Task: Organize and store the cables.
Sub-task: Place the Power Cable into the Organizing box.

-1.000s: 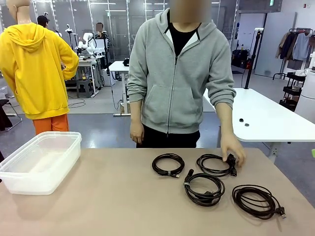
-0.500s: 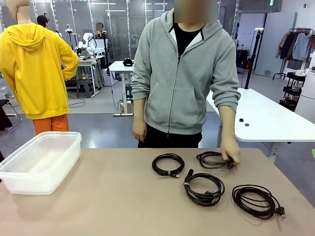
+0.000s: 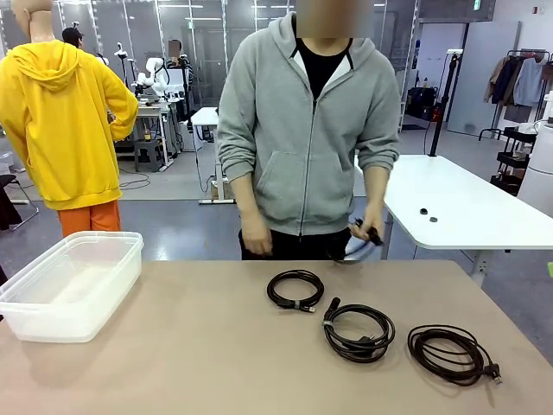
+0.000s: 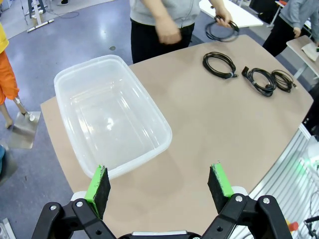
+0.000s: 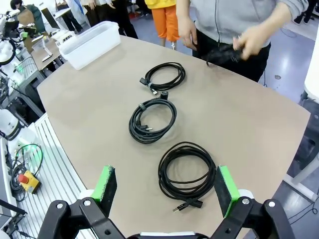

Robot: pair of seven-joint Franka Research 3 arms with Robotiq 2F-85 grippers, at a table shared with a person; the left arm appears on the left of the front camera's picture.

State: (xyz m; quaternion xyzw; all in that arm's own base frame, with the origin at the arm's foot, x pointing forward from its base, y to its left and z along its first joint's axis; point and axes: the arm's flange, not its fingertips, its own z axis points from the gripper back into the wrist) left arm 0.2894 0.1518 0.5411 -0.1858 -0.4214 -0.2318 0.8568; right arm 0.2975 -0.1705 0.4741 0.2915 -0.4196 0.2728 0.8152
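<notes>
Three coiled black cables lie on the tan table: one (image 3: pixel 295 290) near the middle, one (image 3: pixel 359 331) closer to me, one (image 3: pixel 451 353) at the front right. The person's hand (image 3: pixel 373 226) holds a fourth cable (image 3: pixel 356 242) up off the table at the far edge. In the right wrist view my right gripper (image 5: pixel 164 174) hangs open high above the nearest coil (image 5: pixel 187 172), with the other two (image 5: pixel 152 119) (image 5: pixel 163 75) beyond. My left gripper (image 4: pixel 158 169) is open high above the near rim of the clear plastic bin (image 4: pixel 109 114), far from the cables (image 4: pixel 219 63).
The clear bin (image 3: pixel 73 281) stands at the table's left end. The person in a grey hoodie (image 3: pixel 307 130) stands at the far edge. A white table (image 3: pixel 467 207) is behind on the right. Bare tabletop (image 3: pixel 190 346) lies between bin and cables.
The person has lifted the far right cable off the table and raised it to waist height. Both grippers stay open and still.
</notes>
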